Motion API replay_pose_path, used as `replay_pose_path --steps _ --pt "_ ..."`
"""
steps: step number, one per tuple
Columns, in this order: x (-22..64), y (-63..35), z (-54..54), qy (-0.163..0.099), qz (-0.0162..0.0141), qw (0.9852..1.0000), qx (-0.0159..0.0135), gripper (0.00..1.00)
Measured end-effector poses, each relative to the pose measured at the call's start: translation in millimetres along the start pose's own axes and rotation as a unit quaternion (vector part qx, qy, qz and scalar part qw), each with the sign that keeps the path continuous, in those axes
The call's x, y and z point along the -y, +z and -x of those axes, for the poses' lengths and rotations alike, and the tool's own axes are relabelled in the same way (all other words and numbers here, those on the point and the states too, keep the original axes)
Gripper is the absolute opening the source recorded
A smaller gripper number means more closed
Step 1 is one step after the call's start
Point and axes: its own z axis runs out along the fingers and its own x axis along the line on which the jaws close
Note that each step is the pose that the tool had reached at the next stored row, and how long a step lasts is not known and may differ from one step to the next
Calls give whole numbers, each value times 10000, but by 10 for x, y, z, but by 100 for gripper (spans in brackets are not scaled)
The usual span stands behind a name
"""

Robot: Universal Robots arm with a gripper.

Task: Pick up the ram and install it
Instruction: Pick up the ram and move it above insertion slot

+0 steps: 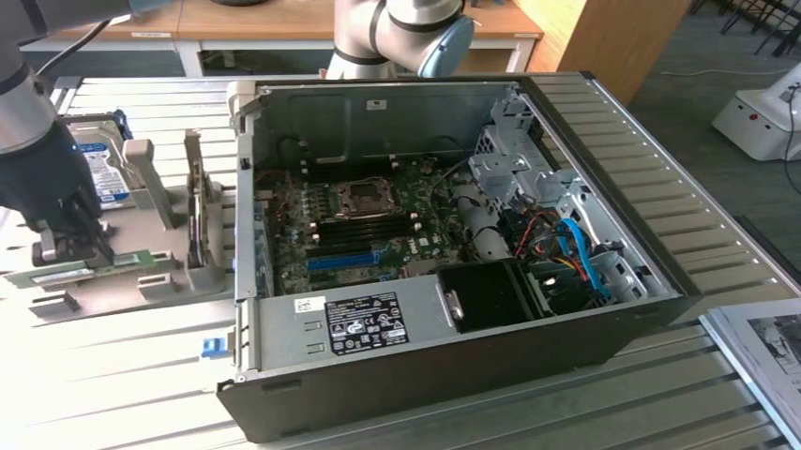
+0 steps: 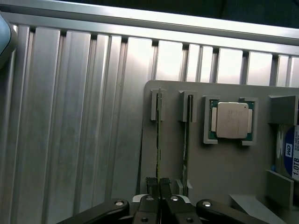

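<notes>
All but shut at the gripper (image 2: 158,183): pinches the ram (image 2: 159,135) by its thin upper edge, one black fingertip (image 2: 151,183) on each side. Grips it on edge, lifted just above the slot nearest the rim of the grey holder (image 2: 219,186), just beside a second stick (image 2: 187,135) in the neighbouring slot and near a processor chip (image 2: 232,120) seated in a square recess. Leans in over the slatted metal table (image 2: 70,140) as a dark arm (image 1: 28,112) from the exterior view's upper left, wrist turned steeply downward, fingers pointing into the holder. Hangs at the exterior view's left of the open computer case (image 1: 414,394), well apart from its motherboard (image 1: 363,225), with the hard drive (image 1: 103,164) propped in the holder close by the wrist.
</notes>
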Motion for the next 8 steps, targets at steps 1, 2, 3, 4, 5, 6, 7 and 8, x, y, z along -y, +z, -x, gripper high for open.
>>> replay_pose_path --steps 1,2,3,4,5,6,7,8 --pt "0 -12 0 3 0 10000 0 12" --pt "0 -23 0 6 0 10000 0 12" --pt "0 -34 1 10 0 10000 0 12" --pt "0 -44 1 14 0 10000 0 12" --pt "0 -53 1 18 0 10000 0 12" --pt "0 -64 1 22 0 10000 0 12" --pt "0 -75 1 26 0 10000 0 12" --pt "0 -87 1 30 0 10000 0 12"
